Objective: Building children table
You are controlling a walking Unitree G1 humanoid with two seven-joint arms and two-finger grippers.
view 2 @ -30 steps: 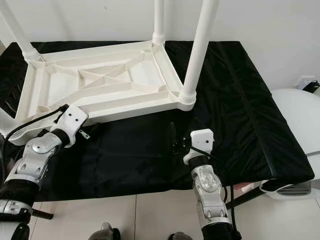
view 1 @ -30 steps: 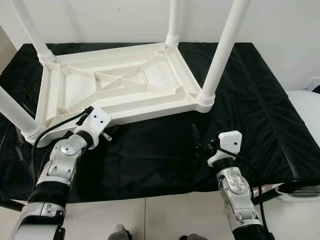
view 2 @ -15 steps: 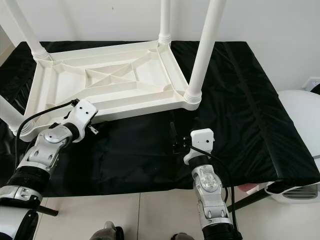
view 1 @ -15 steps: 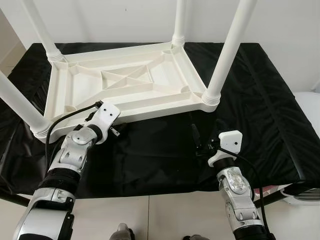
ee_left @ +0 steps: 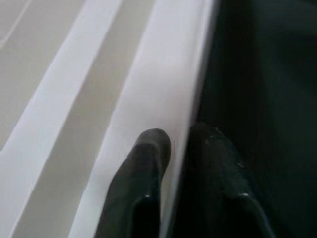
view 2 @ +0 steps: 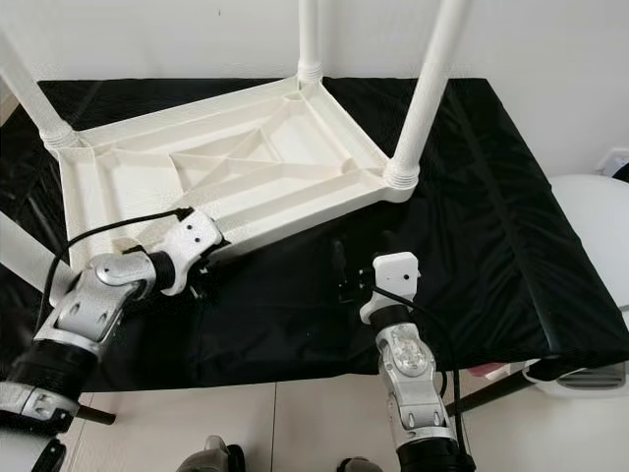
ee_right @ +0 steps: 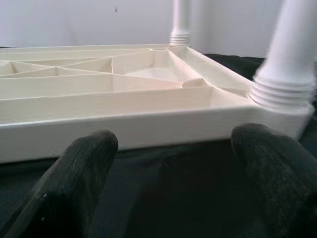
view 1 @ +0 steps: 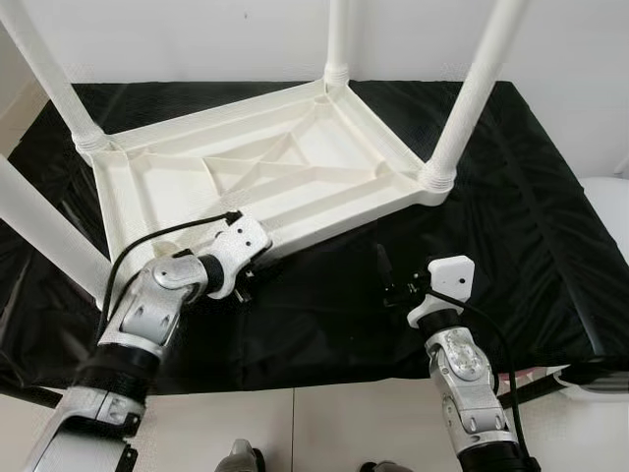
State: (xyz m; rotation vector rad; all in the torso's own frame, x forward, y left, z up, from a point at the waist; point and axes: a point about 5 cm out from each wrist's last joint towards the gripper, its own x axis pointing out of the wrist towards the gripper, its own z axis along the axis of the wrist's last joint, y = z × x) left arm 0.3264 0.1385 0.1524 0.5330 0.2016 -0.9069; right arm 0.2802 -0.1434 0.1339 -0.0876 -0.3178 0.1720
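Table rim pinched by left gripper, lower left; right gripper held spread. Slip risked: shallow pinch.

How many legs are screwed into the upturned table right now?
4: far-left leg, far-right leg, near-right leg, and near-left leg, whose socket is out of sight behind the left gripper arm.

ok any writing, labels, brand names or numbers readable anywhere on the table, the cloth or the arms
None: no text can be read in any view.
Upturned white plastic children's table: plain ribbed underside, no moulded mark legible.
Black cloth: plain, no print.
Left gripper, clamped on the table's near rim: white wrist housing, no label visible.
Right gripper, open over the cloth: white wrist housing, unmarked.
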